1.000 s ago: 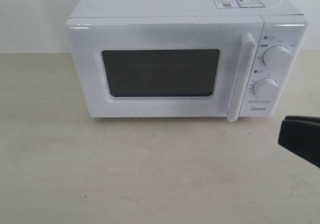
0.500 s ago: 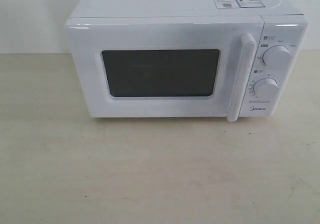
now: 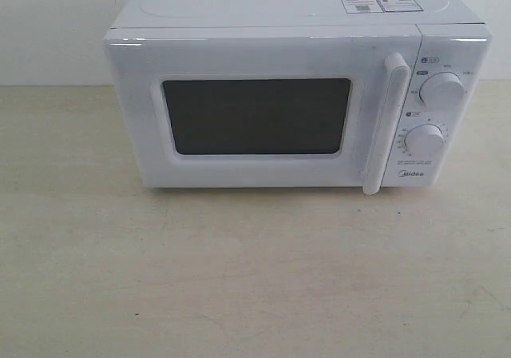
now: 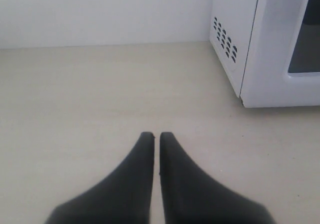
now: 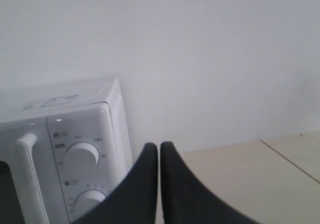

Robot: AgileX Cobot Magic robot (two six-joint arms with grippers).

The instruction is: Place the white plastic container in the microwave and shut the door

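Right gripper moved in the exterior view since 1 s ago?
Yes. The right gripper has withdrawn off the exterior view's right edge, away from the microwave. A second ago it showed at that edge, lower right of the microwave.

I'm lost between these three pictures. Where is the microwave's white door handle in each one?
Exterior view: handle, upright between the dark window and the dials.
Left wrist view: not in it; only the microwave's vented side and window corner show.
Right wrist view: handle beside the dials, partly cut off.
Shared landmark: the microwave.
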